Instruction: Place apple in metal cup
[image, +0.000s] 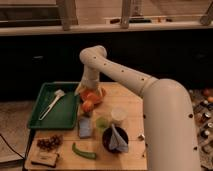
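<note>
The apple (88, 105), small, round and orange-red, lies on the wooden table against the front edge of a wider orange bowl (95, 95). My gripper (90, 90) hangs from the white arm just above the bowl and the apple, at the back of the table. I cannot tell whether it touches either one. I cannot pick out the metal cup with certainty. A small grey thing (141, 136) shows at the edge of my arm on the right.
A green tray (67, 117) holding a white utensil (51, 102) sits on the left. In front are a pale green cup (101, 122), a white cup (118, 114), a dark bowl with a cloth (115, 139), a blue packet (85, 127), a green pepper (83, 151) and dark grapes (49, 142).
</note>
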